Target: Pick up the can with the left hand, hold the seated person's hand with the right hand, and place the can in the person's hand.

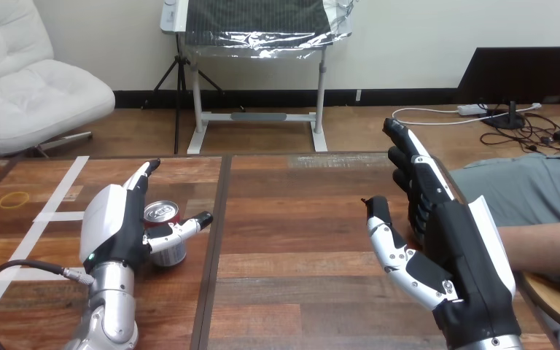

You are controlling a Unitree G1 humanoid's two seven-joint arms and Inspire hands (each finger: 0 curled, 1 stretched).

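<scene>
Flanking the can (162, 212), the left hand (113, 219) stands open.

The left arm (109, 310) comes up from the lower left, the left hand (109, 219) back up with fingers straight ahead and thumb spread rightward, while the right hand (459, 251) stands on edge at the right, fingers straight and pointing away, thumb spread leftward.
</scene>
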